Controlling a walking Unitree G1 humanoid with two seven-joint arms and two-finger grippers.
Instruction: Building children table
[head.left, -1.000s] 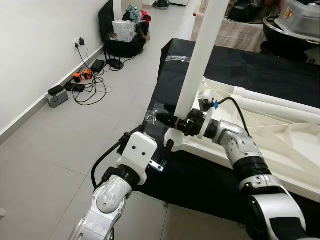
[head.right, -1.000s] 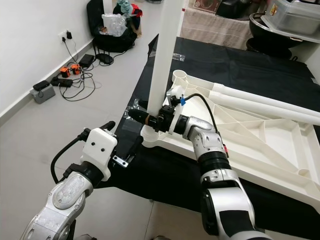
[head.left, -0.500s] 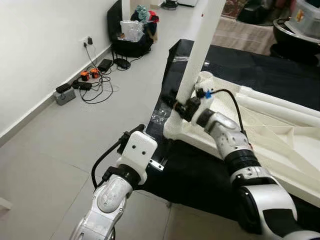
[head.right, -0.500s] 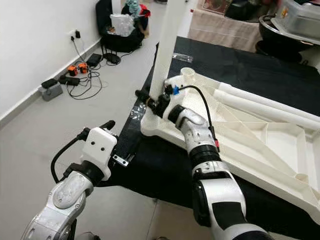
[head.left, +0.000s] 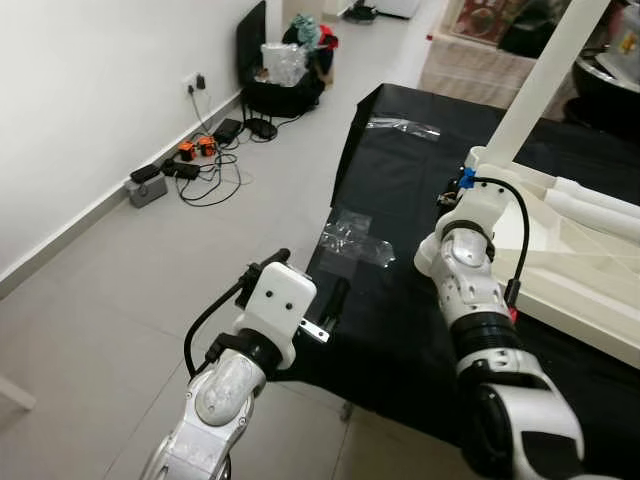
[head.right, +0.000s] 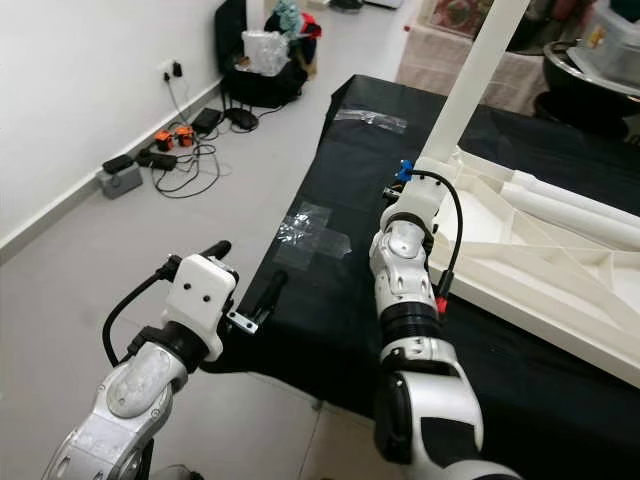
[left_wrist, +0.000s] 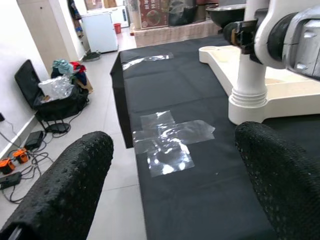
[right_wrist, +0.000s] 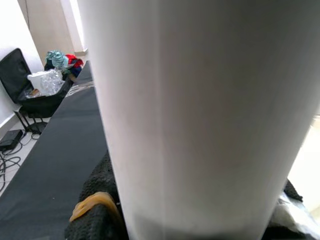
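Step in hand, by the look of it: seating the white table leg (head.right: 478, 72) in the corner socket (left_wrist: 249, 98) of the overturned white table frame (head.right: 545, 265), which lies on black sheeting (head.right: 340, 190) with its underside ribs up. To do it well: keep the leg upright and square to the socket, press straight down along its length, no sideways lean that could cock it in the collar or drag the frame across the sheeting. Worth checking that the base sits flush all round before letting go.

Right hand (left_wrist: 245, 31) up against the leg just above the socket, at the near-left corner of the frame; black pads close round the white tube in the right wrist view, so judged to be gripping the leg, though the fingertips themselves are hidden behind it. Leg rising from that corner towards the far right, out of the top of the head views.

Left hand (head.left: 325, 305) apart from the work, to the left of the frame at the near-left edge of the sheeting, fingers (left_wrist: 65, 187) spread wide with nothing between them, facing the socket across a cross of clear tape (left_wrist: 167, 140).

A second white leg (head.right: 575, 212) lying flat along the far side of the frame, not yet fitted.
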